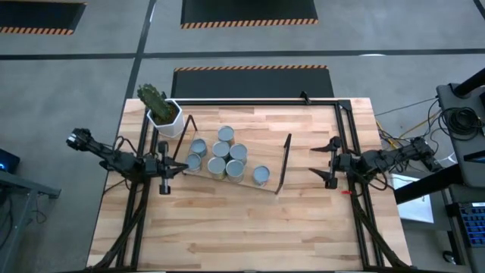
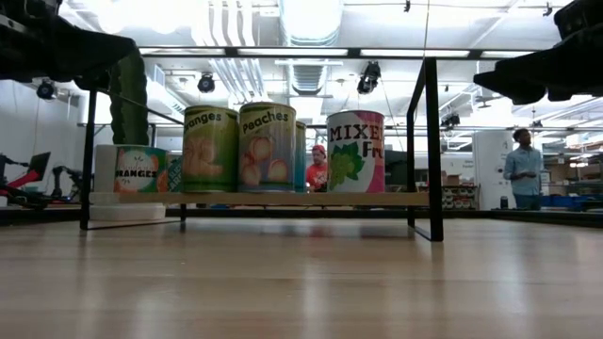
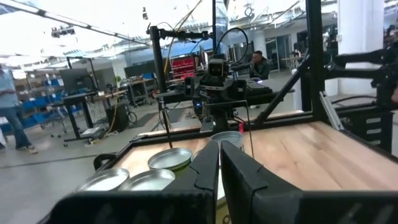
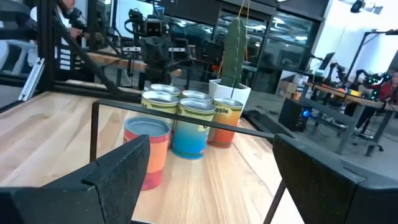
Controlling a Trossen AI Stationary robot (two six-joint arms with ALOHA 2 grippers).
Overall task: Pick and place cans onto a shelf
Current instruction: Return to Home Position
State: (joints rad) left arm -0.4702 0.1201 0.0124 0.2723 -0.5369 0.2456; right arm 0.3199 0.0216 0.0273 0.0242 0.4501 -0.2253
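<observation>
In the high view, a grey floor [image 1: 76,83] fills the upper part, with black mats [image 1: 248,10] edged in orange stripes along the top. The low view shows a white ceiling [image 2: 188,24] with ducts [image 2: 226,71] at top centre and a person [image 2: 521,168] standing at far right. A white column [image 3: 367,37] stands upper right in the left wrist view.

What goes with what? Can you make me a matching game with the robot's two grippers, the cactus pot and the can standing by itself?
Things:
1. left gripper
2. right gripper
3. plant pot
4. lone can

Places or states:
A. jaws wide open
B. on the table, just outside the left end of the shelf
C. jaws shut
D. on the shelf, apart from the other cans, nearest its right end

Pairs: 1-C, 2-A, 3-B, 4-D
</observation>
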